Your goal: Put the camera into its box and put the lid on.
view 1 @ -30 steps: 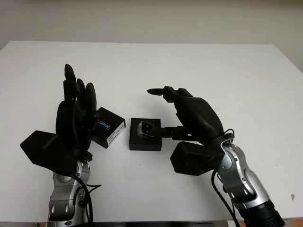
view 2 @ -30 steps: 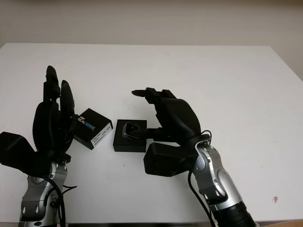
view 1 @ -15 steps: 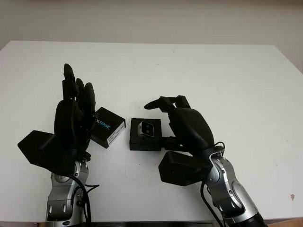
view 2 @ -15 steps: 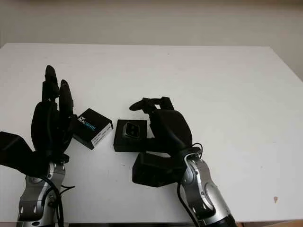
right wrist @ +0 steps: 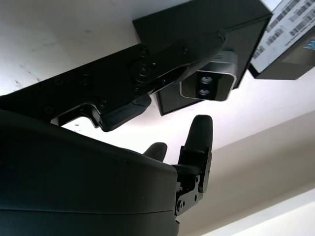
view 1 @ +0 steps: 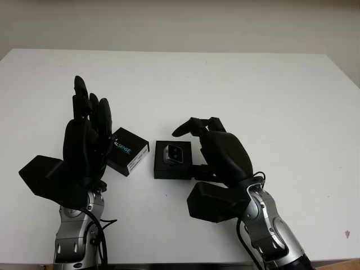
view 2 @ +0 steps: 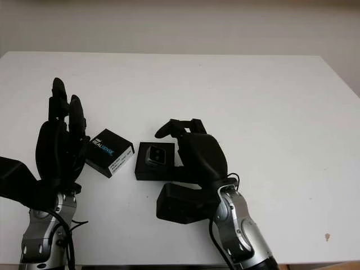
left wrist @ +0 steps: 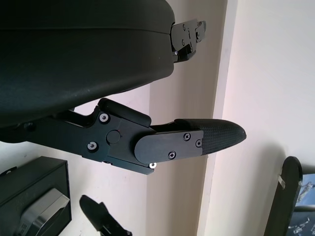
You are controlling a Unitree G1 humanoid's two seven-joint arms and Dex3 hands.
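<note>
The black box (view 1: 172,162) lies open at the table's middle, with the silver camera (view 1: 175,153) sitting inside it, lenses up. The black lid (view 1: 128,151) with a white label lies just left of the box, tilted. My right hand (view 1: 191,146) stands at the box's right side, open; its fingers arch above the box's far edge and its thumb (right wrist: 162,64) reaches along the box's near side. The right wrist view has the camera (right wrist: 209,83) in its box (right wrist: 197,24) and the lid (right wrist: 290,44) beyond. My left hand (view 1: 89,121) stands upright and open, left of the lid.
The white table (view 1: 253,95) stretches wide behind and to the right of the hands. A wall rises behind its far edge. A small dark speck (view 1: 346,233) marks the table near its front right corner.
My right hand has drawn back toward me and sunk lower, its fingers bending down closer to the box. The camera stays in the box. The left hand has barely shifted.
</note>
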